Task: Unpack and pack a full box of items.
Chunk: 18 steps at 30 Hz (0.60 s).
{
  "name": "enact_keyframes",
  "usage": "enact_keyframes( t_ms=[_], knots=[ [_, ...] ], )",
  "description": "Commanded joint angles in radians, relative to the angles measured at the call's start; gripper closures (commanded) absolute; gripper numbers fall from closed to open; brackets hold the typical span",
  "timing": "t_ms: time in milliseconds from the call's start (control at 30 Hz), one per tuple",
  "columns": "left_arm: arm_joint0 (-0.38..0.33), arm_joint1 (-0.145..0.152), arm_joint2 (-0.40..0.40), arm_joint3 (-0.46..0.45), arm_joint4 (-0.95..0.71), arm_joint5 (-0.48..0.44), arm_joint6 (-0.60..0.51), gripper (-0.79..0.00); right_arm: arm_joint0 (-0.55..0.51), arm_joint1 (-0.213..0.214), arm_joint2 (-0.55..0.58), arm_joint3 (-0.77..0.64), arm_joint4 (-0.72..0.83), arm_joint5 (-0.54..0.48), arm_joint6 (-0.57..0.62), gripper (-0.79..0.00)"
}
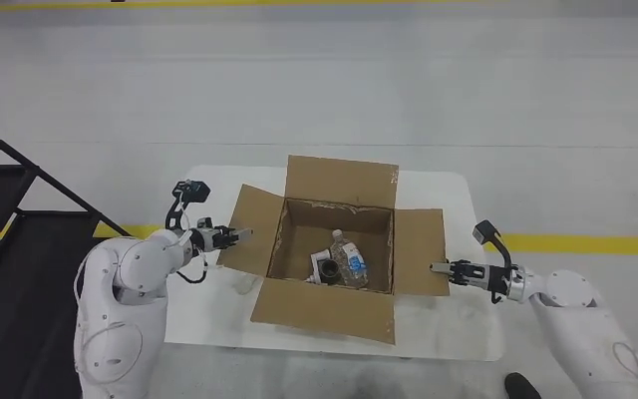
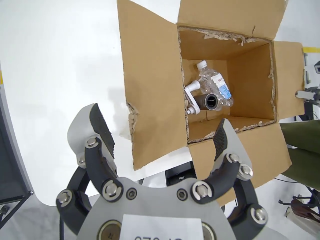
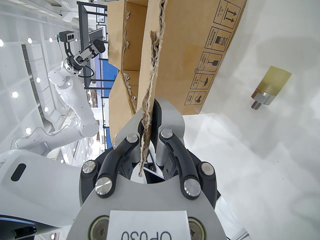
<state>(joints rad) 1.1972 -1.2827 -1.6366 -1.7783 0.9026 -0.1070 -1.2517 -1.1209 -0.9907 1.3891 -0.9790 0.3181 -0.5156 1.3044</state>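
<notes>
An open cardboard box (image 1: 339, 299) stands mid-table with all flaps spread. Inside lie a clear plastic bottle (image 2: 214, 86), a dark cylinder (image 2: 208, 102) and a white handled part (image 2: 191, 98); the bottle (image 1: 348, 257) also shows from above. My left gripper (image 2: 160, 131) hangs open just off the box's left flap (image 2: 150, 88), nothing between its fingers (image 2: 100, 123). My right gripper (image 3: 147, 121) is shut on the torn edge of the right flap (image 3: 150, 63). From above, the left gripper (image 1: 234, 236) and right gripper (image 1: 439, 267) sit at opposite flaps.
A yellowish cylinder with a metal bolt end (image 3: 272, 85) lies on the white table (image 3: 250, 163) beside the box's outer wall. A black rack (image 1: 30, 249) stands left of the table. The table's front edge (image 1: 329, 349) is close to the near flap.
</notes>
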Motion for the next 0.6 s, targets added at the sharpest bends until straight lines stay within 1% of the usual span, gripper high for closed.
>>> enact_keyframes(
  t_ms=[0,200,300,400,467,500,533,567],
  knots=[
    [0.001,0.003,0.006,0.006,0.005,0.009,0.007,-0.785,0.001,0.001,-0.004,0.000,0.002,-0.001,-0.001,0.000],
    [0.013,0.010,0.014,0.047,-0.012,0.037,0.001,-0.785,0.005,0.005,-0.016,0.003,0.008,-0.003,-0.003,0.000],
    [0.008,0.012,0.011,0.062,-0.051,0.067,-0.017,-0.785,0.006,0.006,-0.021,0.004,0.013,-0.005,-0.005,0.000],
    [-0.006,0.014,-0.003,0.090,-0.134,0.134,-0.063,-0.785,0.008,0.008,-0.025,0.008,0.015,-0.006,-0.006,0.000],
    [-0.013,0.018,-0.006,0.095,-0.134,0.141,-0.073,-0.785,0.009,0.009,-0.028,0.008,0.018,-0.007,-0.007,0.000],
    [-0.015,0.020,-0.007,0.099,-0.139,0.144,-0.077,-0.717,0.009,0.010,-0.029,0.008,0.019,-0.008,-0.008,0.000],
    [-0.016,0.021,-0.008,0.104,-0.150,0.150,-0.081,-0.690,0.009,0.011,-0.030,0.008,0.020,-0.008,-0.008,0.000],
    [-0.018,0.023,-0.007,0.107,-0.159,0.153,-0.086,-0.594,0.009,0.011,-0.031,0.008,0.021,-0.009,-0.009,0.000]
  ],
)
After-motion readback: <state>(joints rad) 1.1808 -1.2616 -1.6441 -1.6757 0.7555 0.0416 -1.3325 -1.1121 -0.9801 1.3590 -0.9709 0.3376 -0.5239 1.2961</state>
